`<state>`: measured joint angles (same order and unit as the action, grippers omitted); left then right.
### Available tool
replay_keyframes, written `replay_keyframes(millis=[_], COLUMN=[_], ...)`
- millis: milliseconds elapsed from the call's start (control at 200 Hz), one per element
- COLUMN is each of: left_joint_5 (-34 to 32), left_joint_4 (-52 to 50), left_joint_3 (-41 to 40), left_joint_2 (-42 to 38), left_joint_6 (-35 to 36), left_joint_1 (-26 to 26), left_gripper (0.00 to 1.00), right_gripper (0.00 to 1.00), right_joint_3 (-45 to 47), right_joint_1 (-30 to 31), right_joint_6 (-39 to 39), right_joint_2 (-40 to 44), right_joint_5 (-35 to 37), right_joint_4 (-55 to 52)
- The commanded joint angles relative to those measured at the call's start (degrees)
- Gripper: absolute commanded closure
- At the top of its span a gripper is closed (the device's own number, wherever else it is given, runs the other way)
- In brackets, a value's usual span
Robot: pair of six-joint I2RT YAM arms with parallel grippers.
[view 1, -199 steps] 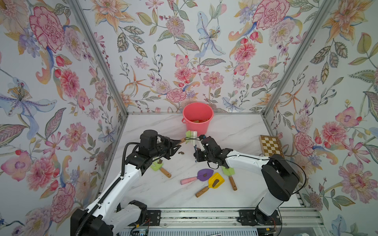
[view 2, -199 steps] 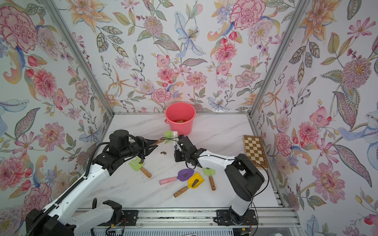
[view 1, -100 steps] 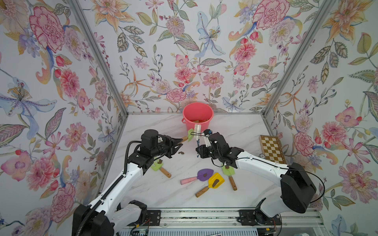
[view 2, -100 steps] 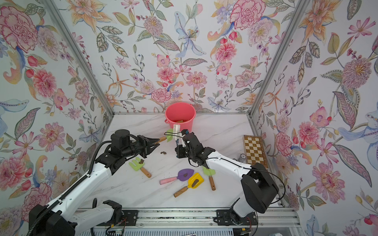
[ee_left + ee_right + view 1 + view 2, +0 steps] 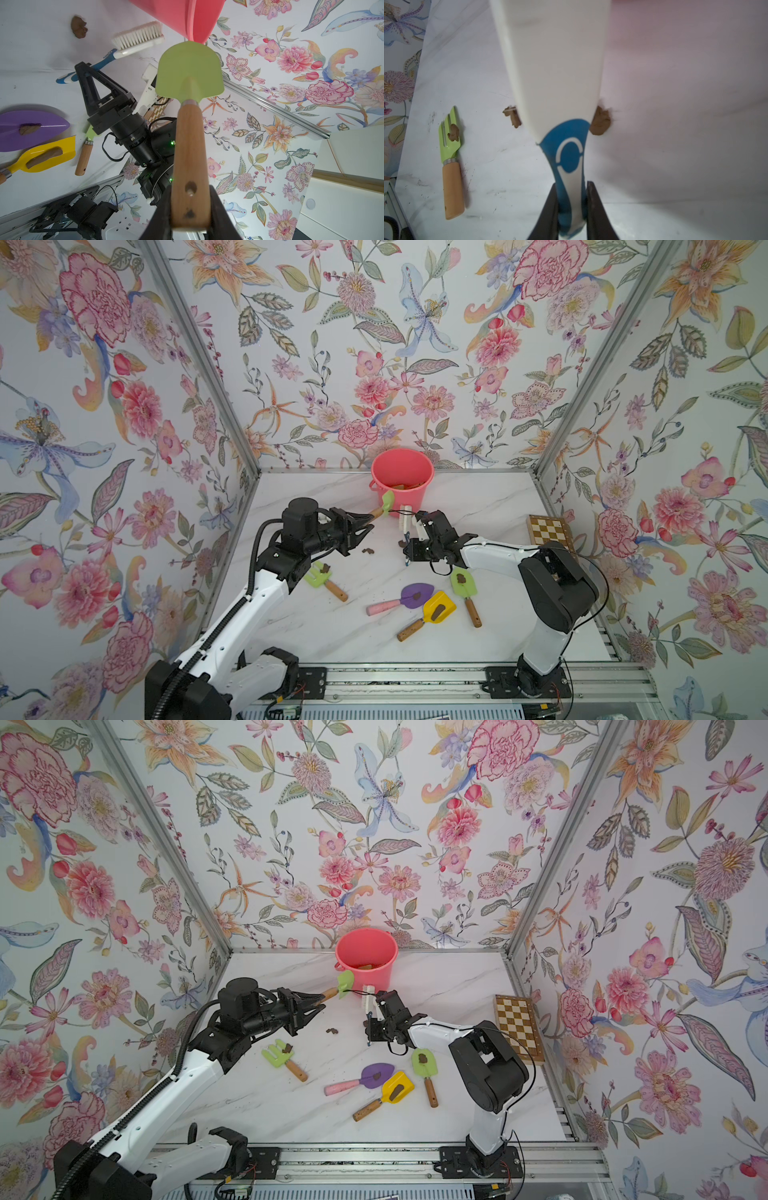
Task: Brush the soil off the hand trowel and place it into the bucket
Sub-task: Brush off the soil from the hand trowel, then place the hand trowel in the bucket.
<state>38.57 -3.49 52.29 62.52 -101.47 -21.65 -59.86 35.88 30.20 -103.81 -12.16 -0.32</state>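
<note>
Front of the bucket, by the back wall: left gripper is pinching the hand trowel by the butt end of its wooden handle. It's holding it off the table, blade pointing at the bucket's side. Blade is showing light green with a rounded tip and a metal ferrule at the neck. The face in the left wrist view is looking smooth and clean. Tip is sitting just beside the bucket wall; touching or not, can't tell. Right gripper is clamping the blue handle of the white brush, with the brush head up near the blade but apart from it. Soil is lying in brown lumps on the marble between the arms.
</note>
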Motion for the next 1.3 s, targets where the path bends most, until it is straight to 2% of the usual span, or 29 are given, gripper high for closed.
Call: replay_keyframes(millis=[0,105,210,370,400,495,651,906,1126,1296], left_joint_5=[0.1,-0.2,-0.5,-3.4,-4.8,-8.4,-12.8,-23.0,-26.8,-28.5], left_joint_4=[3.4,-0.4,-6.4,-28.1,-31.9,-35.7,-36.1,-48.7,-55.4,-56.9], left_joint_3=[1.4,3.4,8.2,25.4,28.5,37.2,45.2,64.6,75.6,79.7], left_joint_2=[-1.8,-0.9,2.0,11.7,13.5,17.5,23.1,37.1,48.4,55.1], left_joint_6=[0.6,3.9,11.0,34.5,38.1,46.9,53.5,67.1,73.9,76.8], left_joint_1=[-0.2,-0.2,0.0,0.0,0.0,-0.2,-0.3,-2.1,-2.2,-2.2], left_gripper=[1.0,1.0,1.0,1.0,1.0,1.0,1.0,1.0,1.0,1.0], right_gripper=[1.0,1.0,1.0,1.0,1.0,1.0,1.0,0.99,1.0,0.99], right_joint_3=[0.6,1.4,2.8,2.5,2.0,0.3,0.4,4.7,9.4,13.8], right_joint_1=[-0.5,-0.8,-2.0,-4.1,-6.2,-8.5,-11.1,-12.1,-11.8,-11.2], right_joint_6=[-1.4,-0.8,2.6,5.3,5.2,4.2,2.4,4.2,8.2,11.1], right_joint_2=[2.3,6.5,12.7,22.6,24.4,28.1,33.1,42.6,47.7,54.4], right_joint_5=[-1.4,0.9,2.3,4.5,5.3,6.7,9.1,13.4,14.8,17.9], right_joint_4=[2.2,0.6,0.3,-1.7,-2.9,-7.2,-15.2,-20.9,-22.2,-24.0])
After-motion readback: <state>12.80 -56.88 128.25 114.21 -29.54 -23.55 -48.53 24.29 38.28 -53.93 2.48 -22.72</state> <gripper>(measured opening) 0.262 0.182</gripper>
